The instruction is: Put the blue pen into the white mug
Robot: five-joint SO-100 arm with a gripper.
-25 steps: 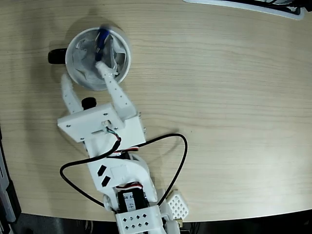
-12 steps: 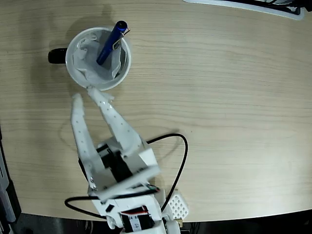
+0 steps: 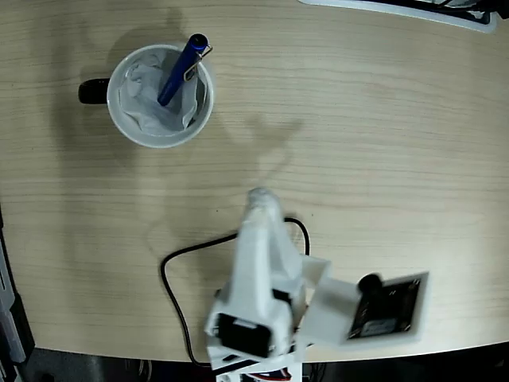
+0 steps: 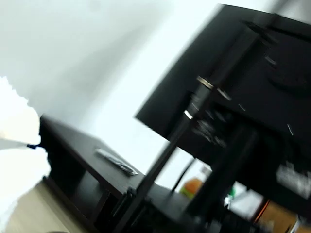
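Fixed view, looking down on a pale wood-grain table [image 3: 374, 135]. The white mug [image 3: 126, 119] stands toward the upper left, its black handle [image 3: 92, 92] pointing left, crumpled white lining visible inside. The blue pen [image 3: 181, 69] sits in the mug, tilted, lower end buried in the lining, upper capped end with the silver clip leaning over the mug's upper right rim. The white arm [image 3: 258, 270] is folded up well below and to the right of the mug, near the table's bottom edge, nothing of it touching mug or pen. A black cable [image 3: 176, 282] loops on the table left of the arm's base. The end effector's fingers cannot be made out in the fixed view, so whether they are apart or together cannot be told. Wrist view is motion-blurred and points off the table: a dark monitor [image 4: 252, 82] on a stand, dark furniture beneath it, pale wall behind; a white blur at the left edge may be part of the end effector, unreadable.
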